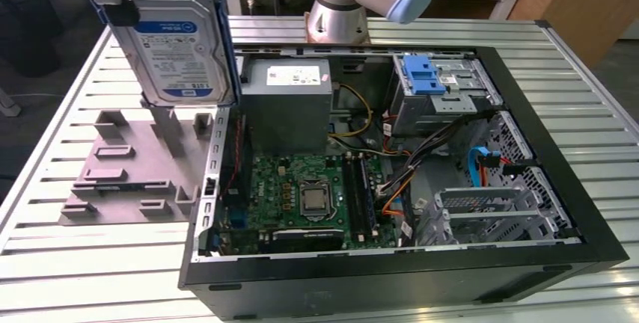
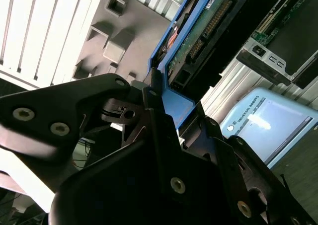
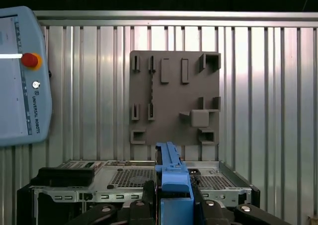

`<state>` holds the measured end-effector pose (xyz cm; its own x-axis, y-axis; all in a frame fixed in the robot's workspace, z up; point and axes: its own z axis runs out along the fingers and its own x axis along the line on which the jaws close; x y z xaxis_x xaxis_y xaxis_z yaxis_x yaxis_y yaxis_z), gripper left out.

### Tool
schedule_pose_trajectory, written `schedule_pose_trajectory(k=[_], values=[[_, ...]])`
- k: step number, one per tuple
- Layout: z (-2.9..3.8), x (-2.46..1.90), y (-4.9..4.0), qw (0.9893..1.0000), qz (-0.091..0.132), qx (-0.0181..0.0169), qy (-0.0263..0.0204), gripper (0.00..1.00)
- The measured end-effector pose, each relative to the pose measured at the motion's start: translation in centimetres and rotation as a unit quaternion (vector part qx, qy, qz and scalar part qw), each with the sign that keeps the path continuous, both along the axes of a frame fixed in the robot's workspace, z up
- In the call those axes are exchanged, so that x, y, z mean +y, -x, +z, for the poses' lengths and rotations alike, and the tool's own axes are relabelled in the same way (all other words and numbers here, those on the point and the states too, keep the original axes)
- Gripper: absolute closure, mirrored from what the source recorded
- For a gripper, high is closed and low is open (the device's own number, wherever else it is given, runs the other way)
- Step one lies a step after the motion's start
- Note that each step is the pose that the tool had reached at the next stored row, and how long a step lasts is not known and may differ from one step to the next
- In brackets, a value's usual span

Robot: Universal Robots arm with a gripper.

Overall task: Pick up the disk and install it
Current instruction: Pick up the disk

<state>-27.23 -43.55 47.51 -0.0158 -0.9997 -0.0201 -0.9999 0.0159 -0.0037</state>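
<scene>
Jaws of the tool [image 3: 174,197] clamp the disk [image 1: 179,46], which hangs upright beneath it.

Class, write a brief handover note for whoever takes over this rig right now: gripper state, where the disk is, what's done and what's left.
Gripper: fingers shut on the disk's blue frame.
Disk: held upright in the air, over the grey plate, outside the open case, to the exterior view's left of it.
Done: disk picked up.
Left: disk not yet installed in the case.
</scene>
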Motion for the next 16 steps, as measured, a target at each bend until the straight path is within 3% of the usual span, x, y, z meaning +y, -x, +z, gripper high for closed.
schedule_pose_trajectory(k=[10, 16], values=[[0.00, -0.25, -1.46, 1.0000, 0.000, 0.0001, 0.0000, 0.63], [-0.01, -0.95, -2.13, 1.0000, 0.000, 0.0001, 0.0000, 0.63]])
